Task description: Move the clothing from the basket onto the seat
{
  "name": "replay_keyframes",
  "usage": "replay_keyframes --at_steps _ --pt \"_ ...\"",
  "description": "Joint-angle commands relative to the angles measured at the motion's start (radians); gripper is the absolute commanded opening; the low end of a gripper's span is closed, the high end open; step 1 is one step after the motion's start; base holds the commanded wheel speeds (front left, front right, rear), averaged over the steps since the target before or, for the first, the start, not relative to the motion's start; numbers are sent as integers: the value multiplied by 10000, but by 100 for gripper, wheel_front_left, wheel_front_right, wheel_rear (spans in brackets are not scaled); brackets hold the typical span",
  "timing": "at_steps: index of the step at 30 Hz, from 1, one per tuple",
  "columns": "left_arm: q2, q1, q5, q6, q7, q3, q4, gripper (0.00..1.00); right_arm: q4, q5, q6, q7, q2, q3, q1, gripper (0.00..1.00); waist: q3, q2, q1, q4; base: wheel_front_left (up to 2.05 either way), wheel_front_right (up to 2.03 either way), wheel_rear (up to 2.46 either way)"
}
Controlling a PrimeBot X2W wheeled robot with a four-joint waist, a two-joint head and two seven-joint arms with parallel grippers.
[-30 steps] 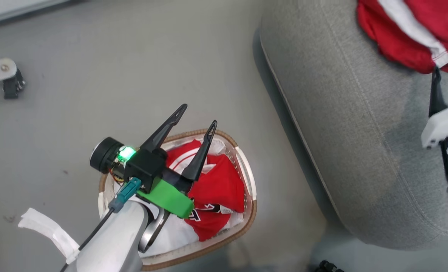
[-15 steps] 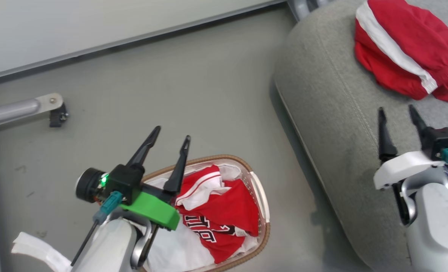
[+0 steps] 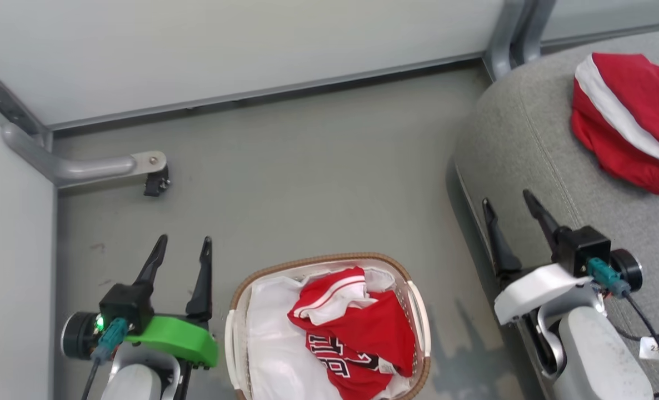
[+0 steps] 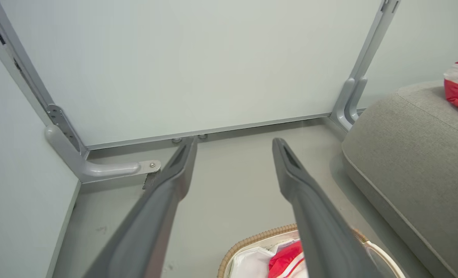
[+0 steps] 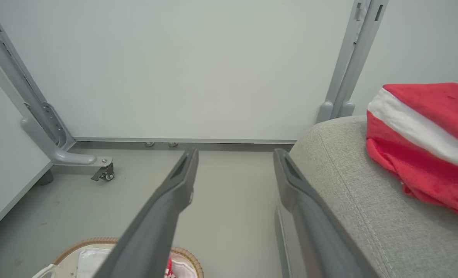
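Note:
The white basket (image 3: pixel 235 311) with a brown woven rim stands on the floor at bottom centre. In it lies red-and-white clothing (image 3: pixel 363 328) with black lettering. A second red garment with a white stripe (image 3: pixel 624 116) rests on the grey seat (image 3: pixel 524 139) at the right. My left gripper (image 3: pixel 185 247) hangs open and empty over the floor, just left of the basket. My right gripper (image 3: pixel 507 203) stands open and empty at the seat's left edge, below the red garment. The wrist views show the basket's rim (image 4: pixel 252 241), the seat (image 5: pixel 352 185) and the striped garment (image 5: pixel 426 139).
A white sheet (image 3: pixel 274 344) lines the basket. Pale partition panels (image 3: pixel 251 50) close off the back and left. A grey metal foot with a castor (image 3: pixel 140 166) juts onto the floor at the left. A metal post (image 3: pixel 507 33) stands by the seat's far corner.
The head camera has swung up and back. My left gripper has left the basket's top for the floor at its left. My right gripper now stands at the seat's edge, apart from the striped garment.

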Motion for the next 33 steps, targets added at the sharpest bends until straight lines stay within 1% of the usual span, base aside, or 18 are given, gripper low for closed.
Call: replay_keyframes --at_steps 1,6,12,19,25,33 --pt "-49 226 137 -29 4 194 36 100 -40 133 -14 -1 -25 39 264 100 -386 0 0 325 0 0 0" --pt "-203 715 284 -29 4 667 86 100 -5 283 -14 -1 41 227 716 100 -663 0 0 343 0 0 0" --pt "-381 1447 409 -29 4 1055 -2 100 137 362 -14 -1 62 428 1199 100 -1082 0 0 143 0 0 0" --pt "-476 1818 508 -29 4 1100 -61 100 179 426 -14 -1 74 501 1433 100 -1202 0 0 -48 0 0 0" --pt "-498 1336 475 -29 4 756 -41 100 -75 398 -14 -1 86 523 1080 100 -721 0 0 -275 0 0 0" --pt "-241 135 62 -29 4 -390 599 100 -603 335 -14 -1 93 713 278 100 700 0 0 -807 0 0 0"
